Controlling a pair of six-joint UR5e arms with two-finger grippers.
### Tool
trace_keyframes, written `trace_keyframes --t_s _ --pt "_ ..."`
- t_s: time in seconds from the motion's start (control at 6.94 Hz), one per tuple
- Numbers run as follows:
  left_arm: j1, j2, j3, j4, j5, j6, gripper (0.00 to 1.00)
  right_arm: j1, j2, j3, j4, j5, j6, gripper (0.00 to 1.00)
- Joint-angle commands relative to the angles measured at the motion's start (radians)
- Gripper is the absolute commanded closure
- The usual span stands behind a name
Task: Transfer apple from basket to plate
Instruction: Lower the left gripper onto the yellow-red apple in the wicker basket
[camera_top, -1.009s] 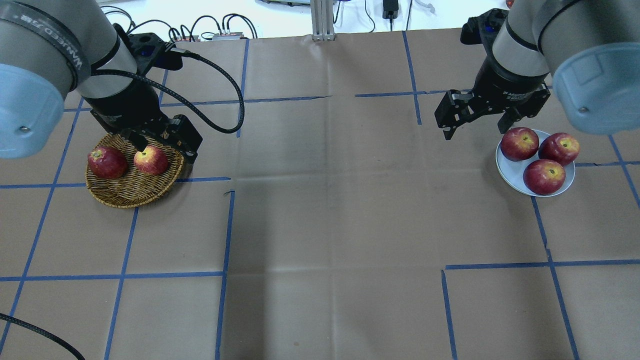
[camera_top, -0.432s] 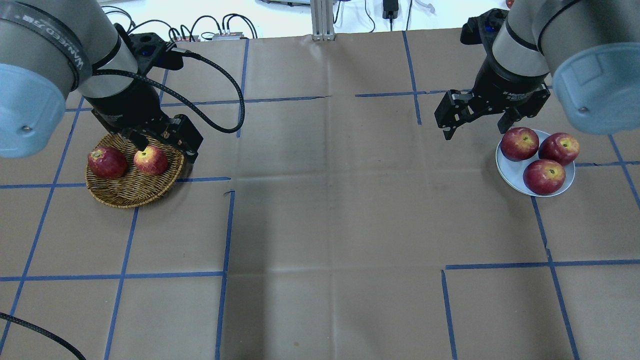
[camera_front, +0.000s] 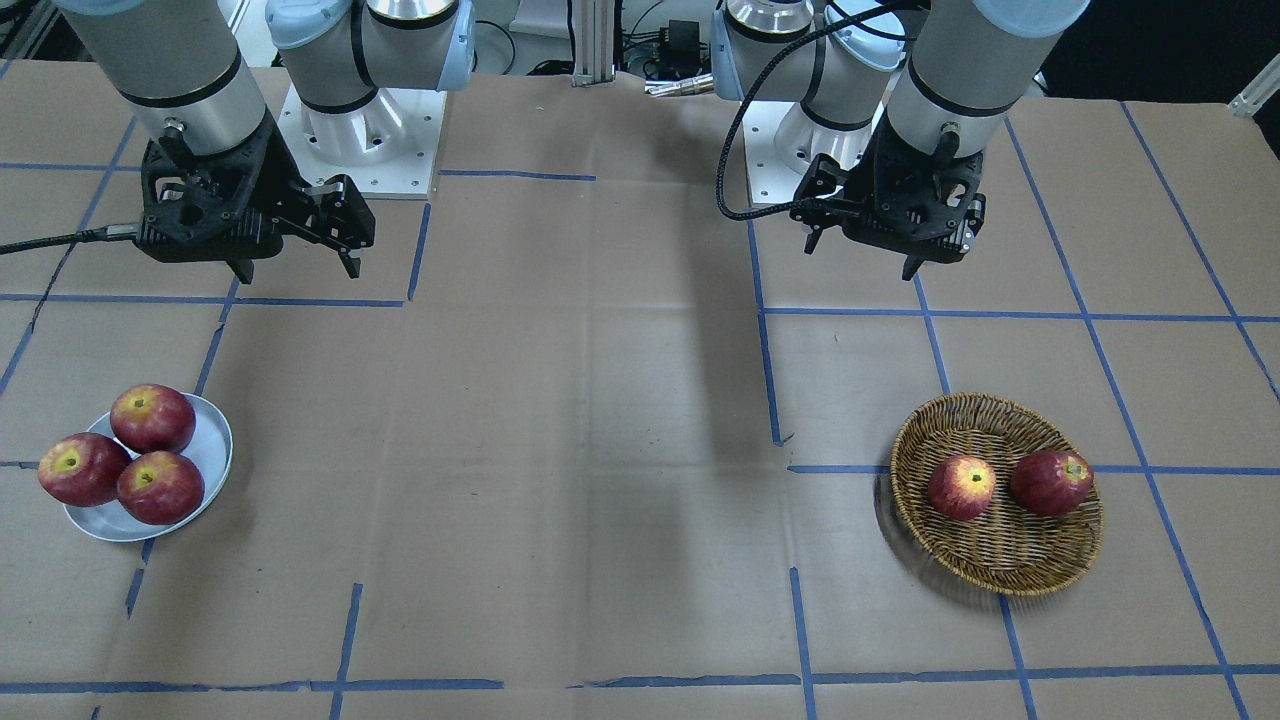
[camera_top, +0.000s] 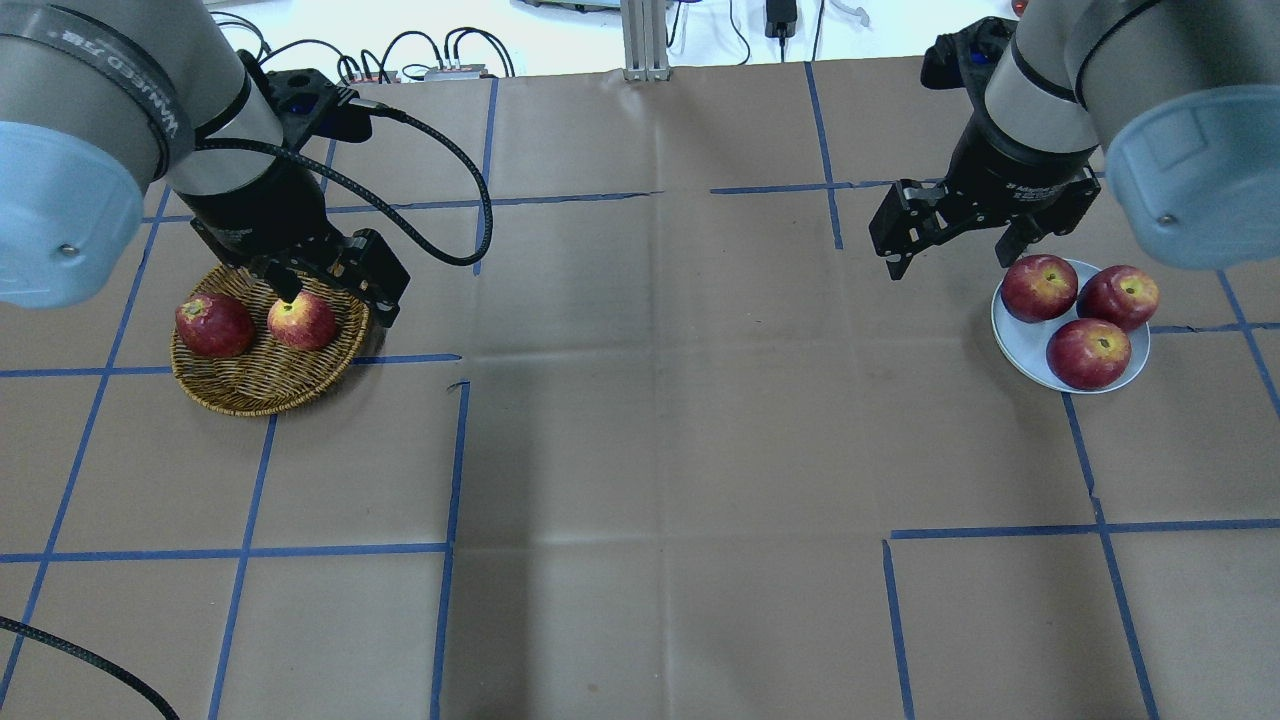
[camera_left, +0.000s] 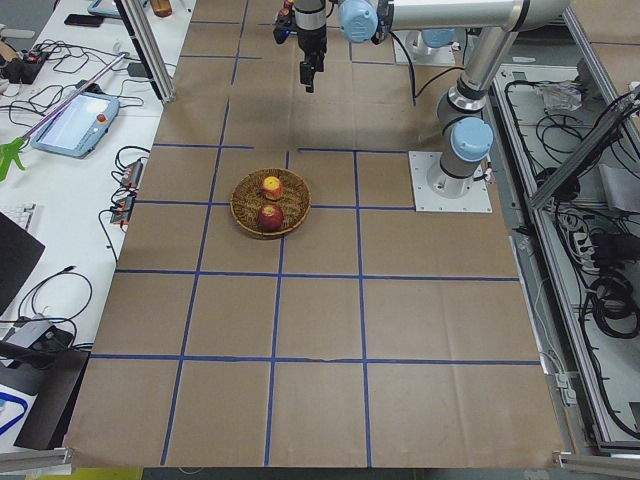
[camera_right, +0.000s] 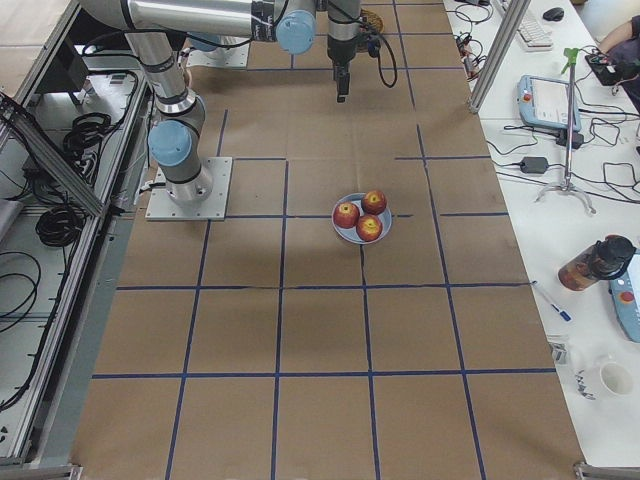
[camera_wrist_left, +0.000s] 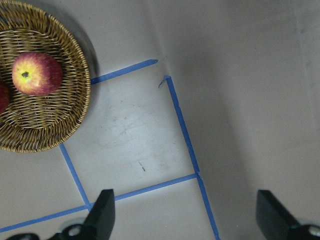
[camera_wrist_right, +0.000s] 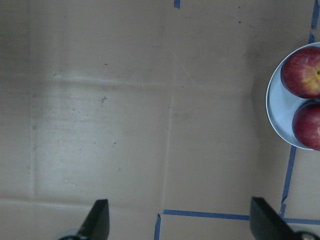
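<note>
The apple (camera_top: 301, 321), red with a yellow-orange blush at the stem, lies in the brown wicker basket (camera_top: 260, 395) at the table's left; it also shows in the front view (camera_front: 961, 487) and the left wrist view (camera_wrist_left: 37, 73). My left gripper (camera_top: 335, 298) is open and empty, well above the basket's far right rim (camera_front: 862, 258). The pale blue plate (camera_top: 1010, 335) at the right holds three dark red apples. My right gripper (camera_top: 950, 262) is open and empty, raised to the left of the plate (camera_front: 298, 270).
A darker red apple (camera_top: 213, 325) lies beside the blushed one in the basket. Brown paper with blue tape lines (camera_top: 640, 450) covers the table between basket and plate. Cables and an aluminium post (camera_top: 645, 40) stand at the far edge.
My left arm has barely moved above the basket, gripper still open. The right arm and all the apples have not moved.
</note>
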Motion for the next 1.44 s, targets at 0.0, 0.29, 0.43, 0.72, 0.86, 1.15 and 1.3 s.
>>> trace_keyframes --t_s 0.0,0.29,0.43,0.72,0.86,1.15,1.3 --pt "0.001 -0.005 -0.003 0.0 0.0 -0.007 0.01 0.0 0.0 0.0 0.0 0.0 0.001 0.0" --pt "0.017 -0.014 -0.006 0.066 0.001 -0.007 0.01 0.0 0.0 0.0 0.0 0.0 0.001 0.0" --pt "0.023 -0.038 -0.011 0.068 0.0 0.019 0.01 0.0 0.0 0.0 0.0 0.0 0.001 0.0" --pt "0.133 -0.08 -0.028 0.083 -0.002 0.199 0.01 0.0 0.0 0.0 0.0 0.0 0.001 0.0" --pt "0.204 -0.116 -0.028 0.111 0.0 0.288 0.01 0.0 0.0 0.0 0.0 0.0 0.001 0.0" --pt "0.276 -0.217 -0.029 0.25 0.001 0.323 0.01 0.0 0.0 0.0 0.0 0.0 0.001 0.0" --pt "0.287 -0.277 -0.029 0.314 0.0 0.377 0.01 0.0 0.0 -0.003 0.0 0.0 0.001 0.0"
